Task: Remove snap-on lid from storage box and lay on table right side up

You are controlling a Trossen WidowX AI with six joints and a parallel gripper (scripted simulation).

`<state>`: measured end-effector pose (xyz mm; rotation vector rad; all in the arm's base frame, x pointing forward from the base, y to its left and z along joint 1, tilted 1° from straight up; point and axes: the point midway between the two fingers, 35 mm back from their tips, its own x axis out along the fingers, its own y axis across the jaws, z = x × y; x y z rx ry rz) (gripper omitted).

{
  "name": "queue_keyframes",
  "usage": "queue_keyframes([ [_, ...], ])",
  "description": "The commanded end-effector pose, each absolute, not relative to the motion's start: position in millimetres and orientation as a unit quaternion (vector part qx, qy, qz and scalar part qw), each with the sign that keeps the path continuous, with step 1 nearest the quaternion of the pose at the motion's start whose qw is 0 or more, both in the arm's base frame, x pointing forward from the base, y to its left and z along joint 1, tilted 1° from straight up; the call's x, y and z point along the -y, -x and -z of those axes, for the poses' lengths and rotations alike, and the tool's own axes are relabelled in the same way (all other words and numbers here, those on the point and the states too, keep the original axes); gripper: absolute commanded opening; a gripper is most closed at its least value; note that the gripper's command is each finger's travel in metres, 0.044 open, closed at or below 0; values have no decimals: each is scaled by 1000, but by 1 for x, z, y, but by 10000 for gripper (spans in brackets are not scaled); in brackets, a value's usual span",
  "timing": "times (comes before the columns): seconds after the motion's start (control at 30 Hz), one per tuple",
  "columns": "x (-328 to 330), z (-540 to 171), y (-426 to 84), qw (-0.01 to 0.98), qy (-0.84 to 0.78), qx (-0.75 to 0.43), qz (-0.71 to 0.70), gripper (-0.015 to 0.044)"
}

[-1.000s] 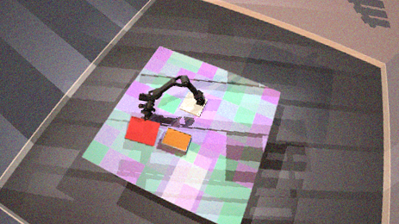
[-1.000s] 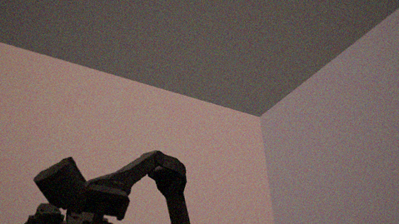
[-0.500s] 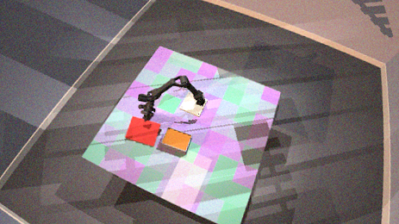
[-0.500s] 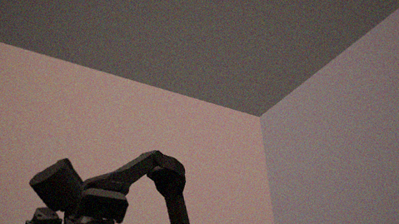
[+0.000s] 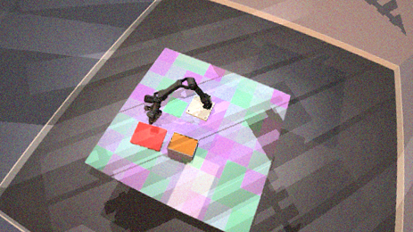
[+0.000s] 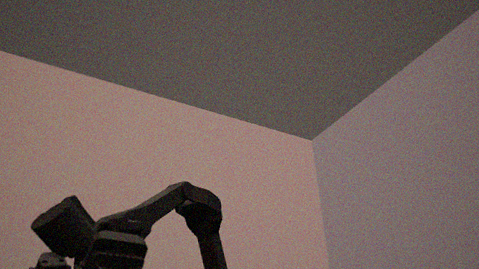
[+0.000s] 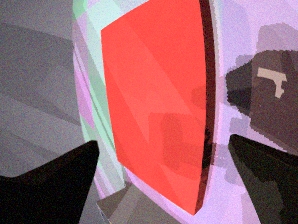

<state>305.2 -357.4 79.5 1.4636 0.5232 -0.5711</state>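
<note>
The red lid lies beside the storage box, on its left in the top view, with its smooth red face up. It looks flat there, though a small tilt cannot be ruled out. The storage box stands upright with grey walls and an orange top area; its lid is off. My gripper is open wide, with nothing gripped, at the lid's edge nearest the arm. In the wrist view the fingers stand apart on either side of the lid's near part. The exterior view shows the arm but neither lid nor box.
The arm's base stands on a pale plate behind the box. The patchwork table has its left edge not far beyond the lid. The box is close to the lid's right side, with a narrow gap.
</note>
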Motion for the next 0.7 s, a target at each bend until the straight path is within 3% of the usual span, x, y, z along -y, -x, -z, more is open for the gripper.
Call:
queue_keyframes([
  [0.0, 356, -79, -298, 675, -652, -235, 252, 440],
  [0.67, 355, -78, -258, 675, -652, -236, 253, 440],
])
